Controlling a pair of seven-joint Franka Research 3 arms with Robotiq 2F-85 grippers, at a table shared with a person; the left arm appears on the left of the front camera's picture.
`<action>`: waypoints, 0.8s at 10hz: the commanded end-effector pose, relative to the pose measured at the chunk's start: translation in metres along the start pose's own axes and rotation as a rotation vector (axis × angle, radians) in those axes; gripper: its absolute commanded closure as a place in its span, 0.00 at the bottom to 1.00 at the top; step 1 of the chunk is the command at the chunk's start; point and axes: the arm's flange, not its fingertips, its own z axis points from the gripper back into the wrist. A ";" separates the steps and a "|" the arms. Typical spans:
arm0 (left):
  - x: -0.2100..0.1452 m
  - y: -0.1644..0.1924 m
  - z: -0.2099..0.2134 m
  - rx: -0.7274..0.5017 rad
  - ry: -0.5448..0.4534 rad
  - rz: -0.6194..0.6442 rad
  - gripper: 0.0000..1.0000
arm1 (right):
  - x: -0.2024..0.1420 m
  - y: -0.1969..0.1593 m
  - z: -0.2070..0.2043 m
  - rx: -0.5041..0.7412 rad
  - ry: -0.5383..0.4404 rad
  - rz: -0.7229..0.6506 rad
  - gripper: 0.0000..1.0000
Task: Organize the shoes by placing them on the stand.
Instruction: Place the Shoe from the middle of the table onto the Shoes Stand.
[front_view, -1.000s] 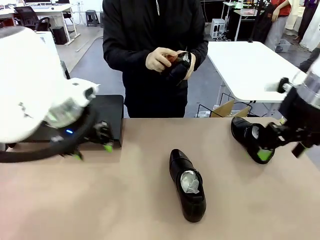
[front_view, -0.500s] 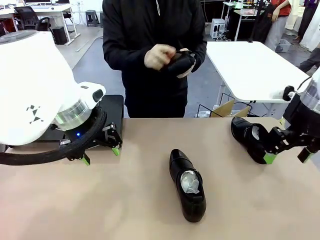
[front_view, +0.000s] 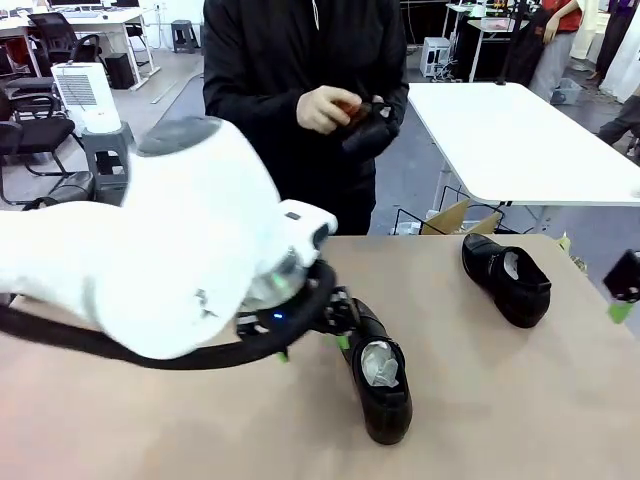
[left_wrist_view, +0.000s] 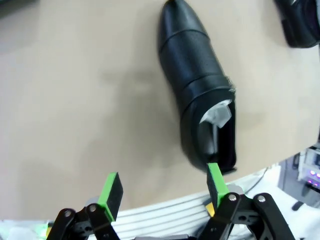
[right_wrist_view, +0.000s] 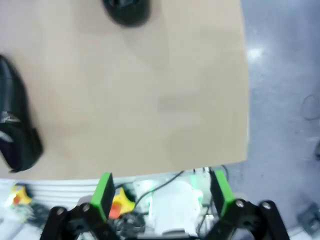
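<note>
- Table (front_view: 500, 420): beige surface, with a person at the far edge.
- Middle shoe (front_view: 378, 372): black, lies flat at the table's centre, toe toward the far edge, white paper in its opening.
- Right shoe (front_view: 505, 278): black, lies flat near the far right corner, well apart from the middle shoe.
- Held shoe (front_view: 365, 128): off the table, in the person's hands (front_view: 325, 108) beyond the far edge.
- Left gripper (left_wrist_view: 163, 186): jaws wide apart, nothing between them. It hangs over the table with one green pad just beside the middle shoe's heel; whether it touches cannot be told.
- Right gripper (right_wrist_view: 162, 194): jaws wide apart and empty, at the table's right edge.
</note>
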 end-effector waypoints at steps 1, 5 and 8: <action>0.027 -0.018 -0.035 0.086 -0.025 -0.028 0.13 | -0.001 0.021 -0.003 -0.027 0.001 0.050 0.00; 0.014 -0.051 -0.066 0.139 0.013 -0.134 0.13 | -0.001 0.021 -0.003 -0.027 0.001 0.050 0.00; 0.002 -0.060 -0.071 0.148 0.023 -0.062 0.13 | -0.001 0.021 -0.003 -0.027 0.001 0.050 0.00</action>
